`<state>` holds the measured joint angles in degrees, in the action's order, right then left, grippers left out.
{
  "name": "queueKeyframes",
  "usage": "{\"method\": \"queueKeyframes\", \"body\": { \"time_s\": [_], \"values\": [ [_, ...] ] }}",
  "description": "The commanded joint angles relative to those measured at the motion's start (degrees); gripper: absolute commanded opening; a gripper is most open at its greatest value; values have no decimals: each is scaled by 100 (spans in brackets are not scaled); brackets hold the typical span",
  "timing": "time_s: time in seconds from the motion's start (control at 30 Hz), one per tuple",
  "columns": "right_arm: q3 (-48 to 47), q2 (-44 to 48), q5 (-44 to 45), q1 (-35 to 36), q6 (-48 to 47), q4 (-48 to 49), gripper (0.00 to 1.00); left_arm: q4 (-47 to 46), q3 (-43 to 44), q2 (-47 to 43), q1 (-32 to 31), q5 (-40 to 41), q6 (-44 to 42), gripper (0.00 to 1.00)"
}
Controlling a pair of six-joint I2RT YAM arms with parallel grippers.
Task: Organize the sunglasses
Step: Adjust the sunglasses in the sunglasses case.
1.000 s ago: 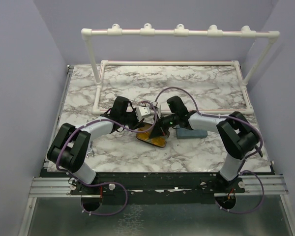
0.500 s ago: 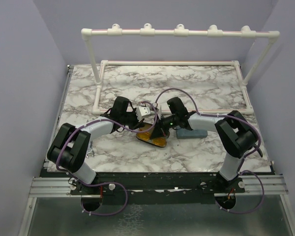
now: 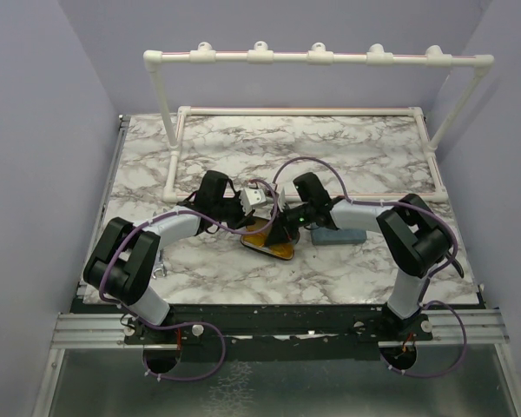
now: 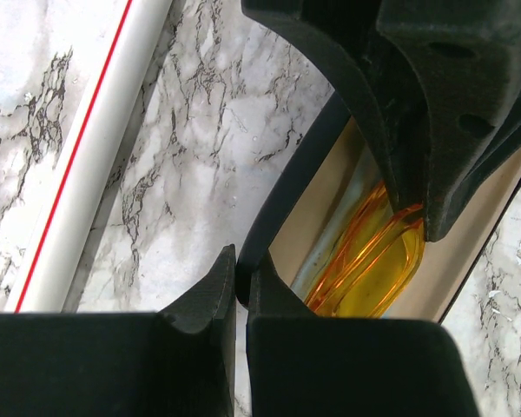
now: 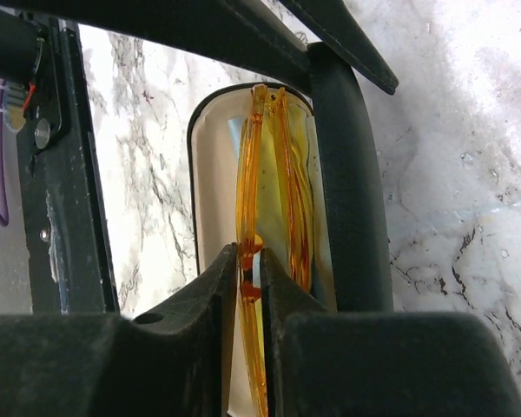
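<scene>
Inside one case (image 4: 288, 191), one orange pair (image 5: 282, 191) in right hand (image 5: 248, 261) pinch; rim in left hand (image 4: 241, 269) pinch.

1. The sunglasses (image 5: 282, 191) were translucent yellow-orange.
2. The oval case (image 5: 352, 174) was black outside, cream inside.
3. The rectangular case (image 3: 340, 235) to its right was grey-blue.
4. The table (image 3: 347, 156) was white marble with grey-black veins.
5. The far pipe frame (image 3: 317, 57) was white with a red stripe.
6. The cables (image 3: 304, 157) were purple, the walls (image 3: 35, 130) pale lilac.
</scene>
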<state>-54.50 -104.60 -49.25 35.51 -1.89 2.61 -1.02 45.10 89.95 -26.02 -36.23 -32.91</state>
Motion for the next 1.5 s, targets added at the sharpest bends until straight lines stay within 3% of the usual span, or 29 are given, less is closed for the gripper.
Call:
{"method": "queueKeyframes", "body": {
  "time_s": [0.0,0.4,0.8,1.2,1.47],
  "values": [
    [-182,-120,347,-4,-174,-252,21,93,-107,-105,-69,50,-249,0],
    [-223,353,1023,62,-302,-609,41,91,-102,-92,-127,114,-262,0],
    [-214,783,1308,62,-382,-786,50,93,-97,-90,-157,162,-256,0],
    [-194,1598,1586,-33,-205,-852,51,93,-123,-118,-166,160,-278,0],
    [-232,1103,1607,-200,-325,-572,60,33,-254,-267,-193,262,-509,0]
  ]
}}
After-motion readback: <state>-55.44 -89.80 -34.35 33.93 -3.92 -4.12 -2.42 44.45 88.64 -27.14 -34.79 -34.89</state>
